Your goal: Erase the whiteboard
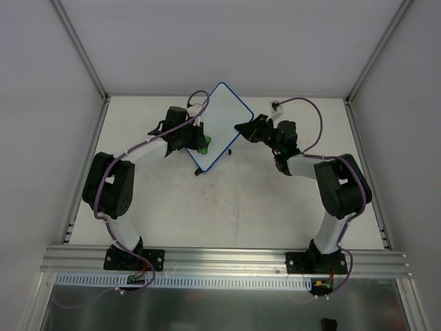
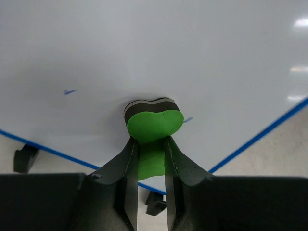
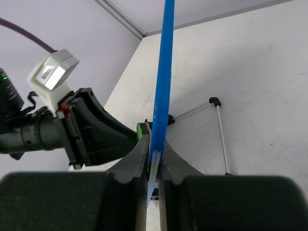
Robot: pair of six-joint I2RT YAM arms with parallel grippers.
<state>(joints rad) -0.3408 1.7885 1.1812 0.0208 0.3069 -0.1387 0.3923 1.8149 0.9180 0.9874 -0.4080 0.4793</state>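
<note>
The whiteboard [image 1: 219,121], white with a thin blue rim, stands tilted near the table's middle back. My left gripper [image 1: 200,141] is shut on a green eraser [image 2: 154,126] with a black felt layer, pressed against the board's face [image 2: 144,48]. Two small blue marks remain on the board, one left of the eraser [image 2: 70,91], one at its right [image 2: 187,120]. My right gripper [image 1: 241,129] is shut on the board's right edge, seen edge-on in the right wrist view [image 3: 161,86]. The eraser's green edge [image 3: 139,130] peeks beside the rim there.
The board's wire stand with black feet [image 3: 217,130] rests on the table behind it. A black foot [image 2: 24,159] shows under the board's lower rim. White enclosure walls and metal frame posts [image 1: 79,48] surround the white table [image 1: 227,207].
</note>
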